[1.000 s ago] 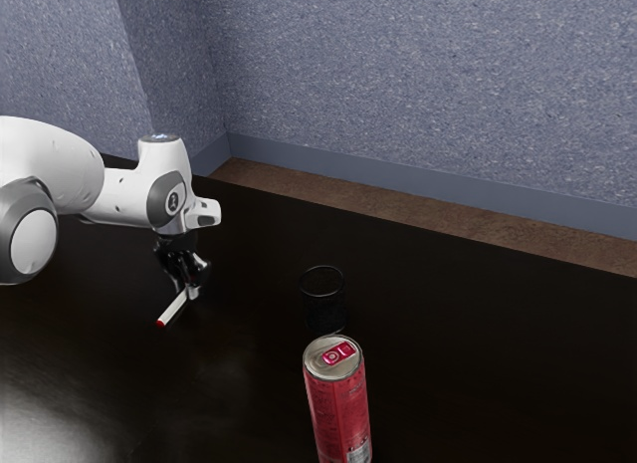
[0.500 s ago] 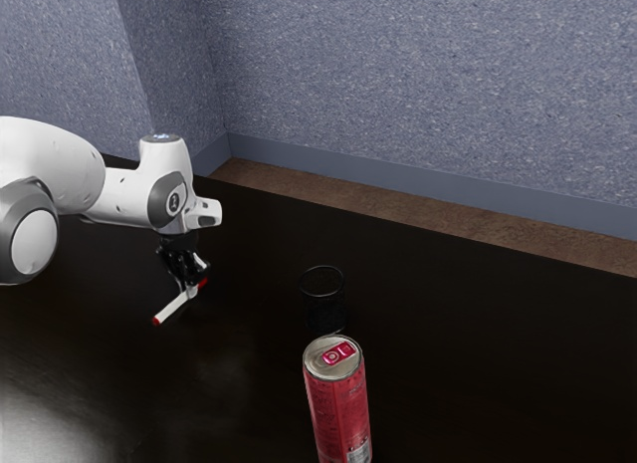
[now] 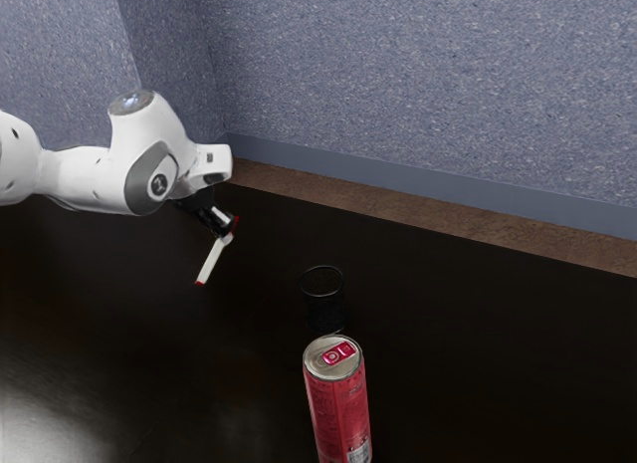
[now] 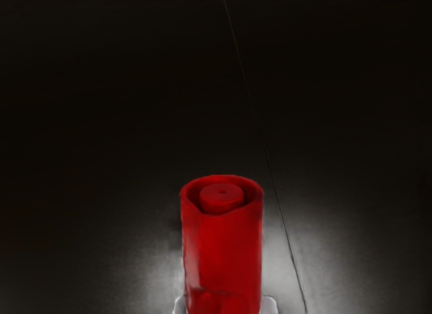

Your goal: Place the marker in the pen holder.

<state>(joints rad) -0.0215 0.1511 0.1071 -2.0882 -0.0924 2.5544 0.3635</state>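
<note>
The pincer [image 3: 229, 230] has lifted the marker [image 3: 212, 261] higher.

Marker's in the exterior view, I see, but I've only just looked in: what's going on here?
The robot arm has its pincer shut on the marker, which hangs at a slant, apparently clear of the table. The marker is not in the pen holder yet; the holder stands further toward the exterior view's right. A tall red can stands near the holder, closer to that view's camera, and nothing is gripping it.
</note>
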